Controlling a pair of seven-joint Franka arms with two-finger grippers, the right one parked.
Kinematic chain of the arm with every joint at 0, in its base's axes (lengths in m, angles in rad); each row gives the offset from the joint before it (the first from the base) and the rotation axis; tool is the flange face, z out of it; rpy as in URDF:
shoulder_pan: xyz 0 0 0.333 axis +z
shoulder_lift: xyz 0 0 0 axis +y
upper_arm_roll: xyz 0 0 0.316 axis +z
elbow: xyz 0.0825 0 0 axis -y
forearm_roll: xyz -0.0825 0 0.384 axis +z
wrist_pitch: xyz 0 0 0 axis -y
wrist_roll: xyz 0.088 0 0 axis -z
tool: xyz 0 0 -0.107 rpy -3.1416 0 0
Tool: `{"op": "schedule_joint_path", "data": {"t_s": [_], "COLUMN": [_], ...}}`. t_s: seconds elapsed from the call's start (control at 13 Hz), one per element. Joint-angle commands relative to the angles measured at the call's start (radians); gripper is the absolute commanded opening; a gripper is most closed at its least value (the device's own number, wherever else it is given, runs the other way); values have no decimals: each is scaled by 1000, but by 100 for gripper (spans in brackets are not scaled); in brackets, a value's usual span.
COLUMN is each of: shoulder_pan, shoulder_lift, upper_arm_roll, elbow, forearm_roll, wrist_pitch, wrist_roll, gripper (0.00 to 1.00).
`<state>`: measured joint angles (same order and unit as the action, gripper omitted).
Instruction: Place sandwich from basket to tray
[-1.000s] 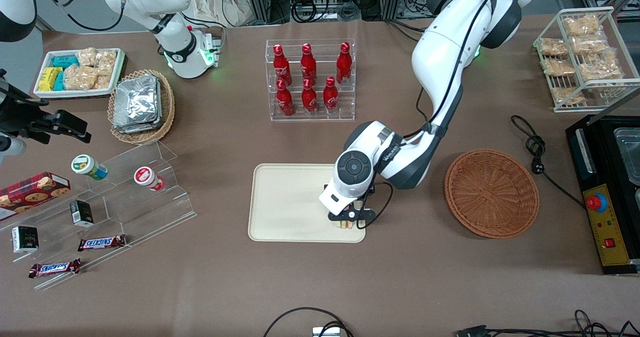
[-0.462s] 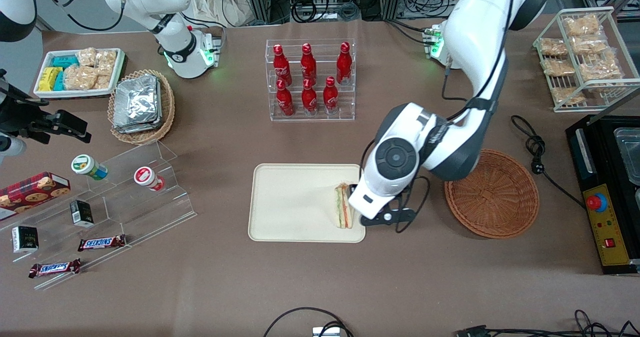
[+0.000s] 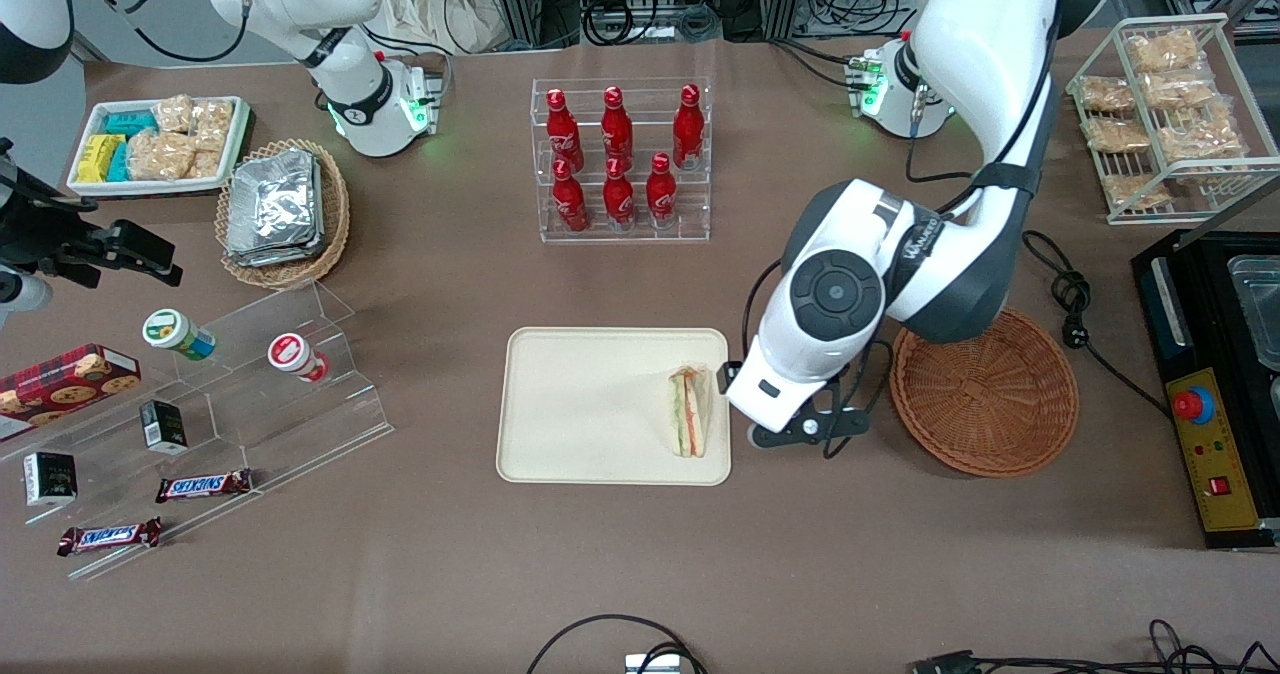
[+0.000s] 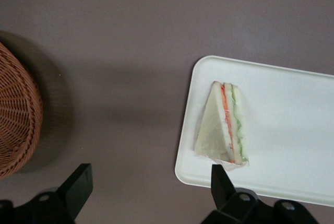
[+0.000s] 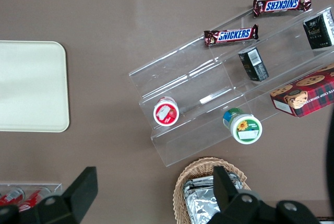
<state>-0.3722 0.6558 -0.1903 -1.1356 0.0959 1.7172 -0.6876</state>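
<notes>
The sandwich (image 3: pixel 688 412) (image 4: pixel 224 125), a wrapped wedge with orange and green filling, lies on the cream tray (image 3: pixel 580 404) (image 4: pixel 292 130) near the tray's edge on the working arm's side. The left gripper (image 3: pixel 800 432) (image 4: pixel 148 182) hangs open above bare tabletop between the tray and the reddish-brown wicker basket (image 3: pixel 983 386) (image 4: pixel 15 125). Nothing is between its fingers. One finger (image 4: pixel 219 179) is over the tray's corner, close to the sandwich's tip. No item shows in the basket. The tray (image 5: pixel 31 85) also appears in the right wrist view.
A clear rack of red bottles (image 3: pixel 620 159) stands farther from the camera than the tray. A black appliance (image 3: pixel 1210 384), a cable (image 3: pixel 1070 294) and a wire rack of snacks (image 3: pixel 1170 104) are toward the working arm's end. A foil-packet basket (image 3: pixel 283 209) and an acrylic snack shelf (image 3: pixel 250 394) lie toward the parked arm's end.
The gripper opened and let go of the sandwich, which now lies on the tray. The gripper rose and moved off the tray toward the basket.
</notes>
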Motion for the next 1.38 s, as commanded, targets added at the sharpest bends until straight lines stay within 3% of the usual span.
{"op": "schedule_joint_path", "data": {"t_s": [0.0, 0.23, 0.54, 0.69, 0.85, 1.08, 1.31], "shoulder_pan": [47, 160, 232, 259, 314, 358, 375], "shoulder_lift": [-92, -224, -316, -416, -510, -529, -425], "upper_arm_roll": [-3, -8, -3, -3, -5, -3, -2], "elbow": [-108, -295, -366, -499, -614, -581, -379], "forearm_roll": [7, -2, -5, -5, -10, -79, -107], "wrist_pitch": [25, 97, 76, 109, 160, 139, 37], "wrist_roll": [8, 131, 212, 233, 368, 424, 416], "gripper": [100, 100, 100, 100, 100, 100, 100]}}
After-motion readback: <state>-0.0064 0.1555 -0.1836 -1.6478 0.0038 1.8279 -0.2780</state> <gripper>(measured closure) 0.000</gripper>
